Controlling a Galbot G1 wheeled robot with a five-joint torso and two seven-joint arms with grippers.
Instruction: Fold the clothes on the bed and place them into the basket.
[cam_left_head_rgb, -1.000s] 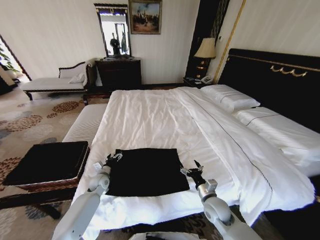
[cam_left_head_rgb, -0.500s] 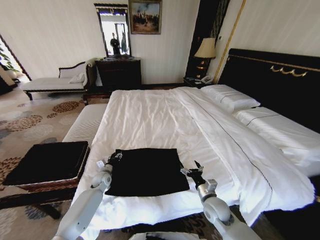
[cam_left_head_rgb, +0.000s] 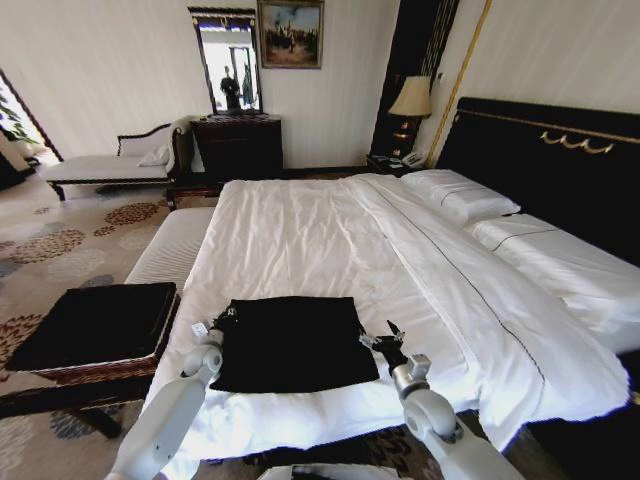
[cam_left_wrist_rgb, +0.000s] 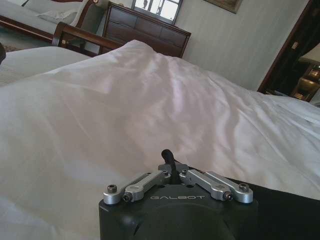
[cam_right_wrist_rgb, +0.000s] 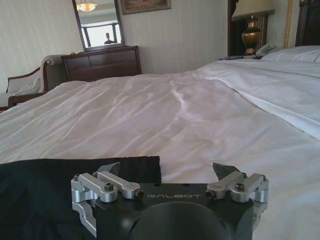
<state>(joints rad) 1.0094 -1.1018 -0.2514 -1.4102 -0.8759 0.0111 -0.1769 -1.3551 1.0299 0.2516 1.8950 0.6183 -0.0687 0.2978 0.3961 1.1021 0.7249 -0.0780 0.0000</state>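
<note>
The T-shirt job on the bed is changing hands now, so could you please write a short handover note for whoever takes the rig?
Left hand: shut, at the black T-shirt's left edge.
Right hand: open, low at the shirt's right edge, holding nothing.
The shirt lies flat as a dark rectangle near the foot of the bed.
The basket stands on a dark bench to the left of the bed, with no shirt in it.
Done: shirt partly folded, apparently.
Left: finish folding and move the shirt into the basket.
</note>
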